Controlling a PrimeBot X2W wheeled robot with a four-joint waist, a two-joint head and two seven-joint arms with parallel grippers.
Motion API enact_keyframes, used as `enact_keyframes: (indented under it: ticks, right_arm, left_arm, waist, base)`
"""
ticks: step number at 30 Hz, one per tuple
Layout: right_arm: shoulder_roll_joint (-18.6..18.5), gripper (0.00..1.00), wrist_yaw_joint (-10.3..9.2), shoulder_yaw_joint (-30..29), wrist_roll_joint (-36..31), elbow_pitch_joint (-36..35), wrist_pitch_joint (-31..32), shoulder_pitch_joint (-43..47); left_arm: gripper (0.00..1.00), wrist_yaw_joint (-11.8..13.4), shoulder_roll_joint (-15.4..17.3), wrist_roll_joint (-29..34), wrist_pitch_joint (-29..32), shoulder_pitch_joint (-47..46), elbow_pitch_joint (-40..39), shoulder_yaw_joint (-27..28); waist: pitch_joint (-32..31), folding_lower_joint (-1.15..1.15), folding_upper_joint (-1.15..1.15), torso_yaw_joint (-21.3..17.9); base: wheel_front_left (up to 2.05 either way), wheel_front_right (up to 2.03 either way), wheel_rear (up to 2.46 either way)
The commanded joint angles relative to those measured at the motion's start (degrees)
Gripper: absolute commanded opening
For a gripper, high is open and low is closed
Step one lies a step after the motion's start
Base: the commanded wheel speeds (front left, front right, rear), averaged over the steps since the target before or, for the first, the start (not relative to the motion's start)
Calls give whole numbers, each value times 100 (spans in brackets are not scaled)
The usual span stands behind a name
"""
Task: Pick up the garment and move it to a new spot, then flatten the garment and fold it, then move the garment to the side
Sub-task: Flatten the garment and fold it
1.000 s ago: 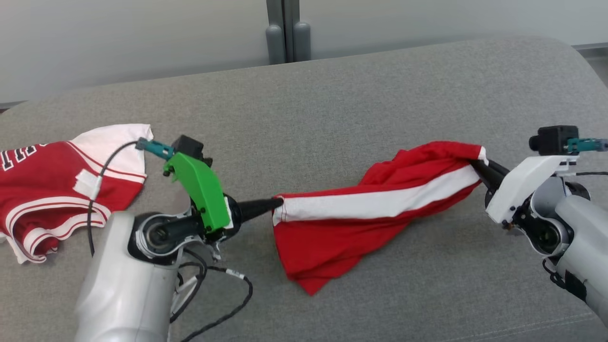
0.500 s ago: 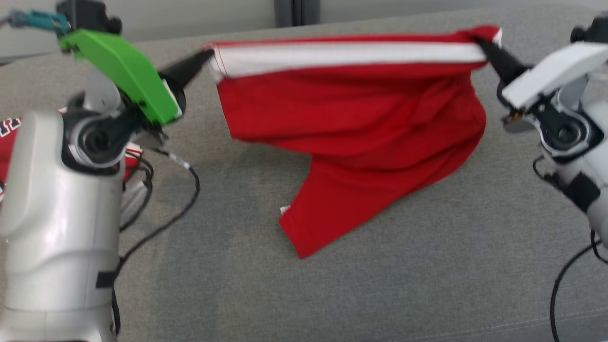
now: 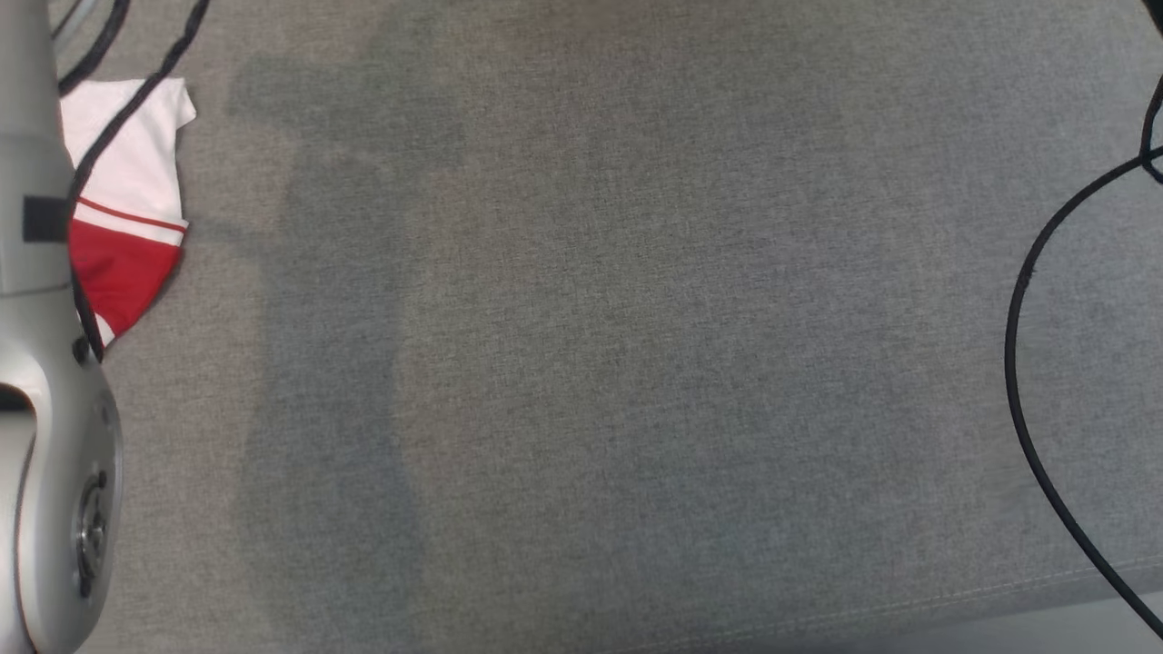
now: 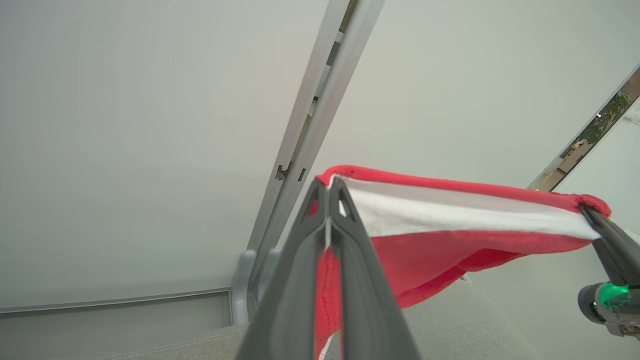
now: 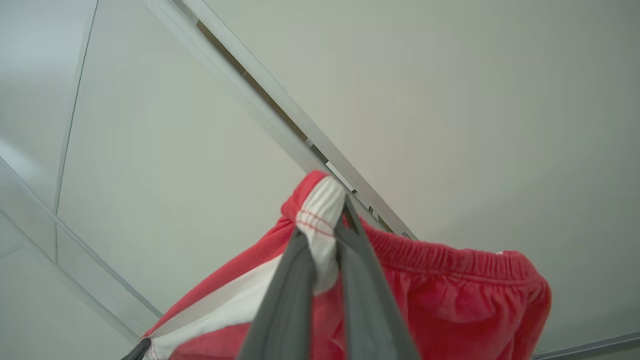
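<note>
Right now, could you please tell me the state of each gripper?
Left gripper: closed, holding the red shorts by one end.
Right gripper: closed, holding the red shorts by the other end.

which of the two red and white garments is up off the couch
The shorts, stretched in the air between the left gripper and right gripper, both shut on them. The jersey lies on the couch.
</note>
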Motion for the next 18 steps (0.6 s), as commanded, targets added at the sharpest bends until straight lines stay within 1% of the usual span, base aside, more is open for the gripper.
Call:
enact_keyframes:
  ticks: [1,3,5,8,10,14,18]
  right_arm:
    - [-15,0,-4,-14,-55,51,-83,-52]
    - [2,0,-3,39,-84,31,-140,26]
    - [-21,0,-3,142,-107,-1,-105,285]
    - [-117,0,-3,320,-102,-72,-42,823]
    - [-191,0,-1,455,-80,-158,10,1261]
    - [-369,0,-2,742,-34,-298,128,2225]
    - [-530,0,-2,1077,-24,-441,339,3100]
  left_arm:
    - [0,-24,-29,-57,-84,-133,119,-32]
    - [0,-35,-75,-154,-88,-160,265,-143]
    - [0,-44,-71,-301,18,33,223,-410]
    - [0,-42,76,-608,164,573,56,-820]
    - [0,-44,221,-819,282,1029,-160,-1131]
    - [0,-44,615,-1220,453,2138,-617,-1614]
    - [0,-45,1106,-1524,577,3274,-1130,-1979]
  waist:
    - [33,-1,0,-67]
    - [-33,-1,0,-73]
    - [-110,-1,0,-75]
    - [-257,-1,0,-70]
    - [-365,-1,0,-77]
    - [-619,-1,0,-105]
    - [-950,-1,0,-171]
  base:
    - [0,0,0]
    - [0,0,0]
    - [0,0,0]
    - [0,0,0]
    - [0,0,0]
    - [0,0,0]
    - [0,0,0]
